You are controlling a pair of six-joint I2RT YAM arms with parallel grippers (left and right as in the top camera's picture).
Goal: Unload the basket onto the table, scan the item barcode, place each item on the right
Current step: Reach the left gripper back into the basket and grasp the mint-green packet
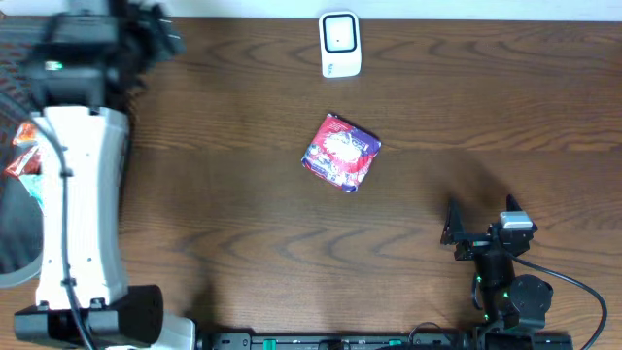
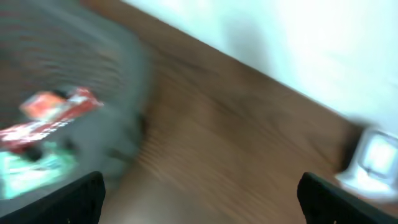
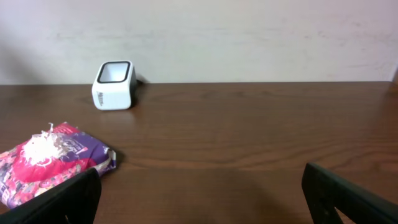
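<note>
the purple snack packet [image 1: 340, 152] lies mid-table, near the white scanner [image 1: 340, 45], ahead-left of the right gripper [image 1: 481, 222] and well apart from the left gripper [image 2: 200, 186], both pincers spread wide, holding nothing.

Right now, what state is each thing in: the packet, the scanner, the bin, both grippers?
snack packet: lying flat on the table, printed face up, unheld
barcode scanner: standing at the far edge, nothing before its window
gray bin: holds a red packet and others
left gripper: open, empty, by the bin
right gripper: open, empty, apart from the snack packet
</note>
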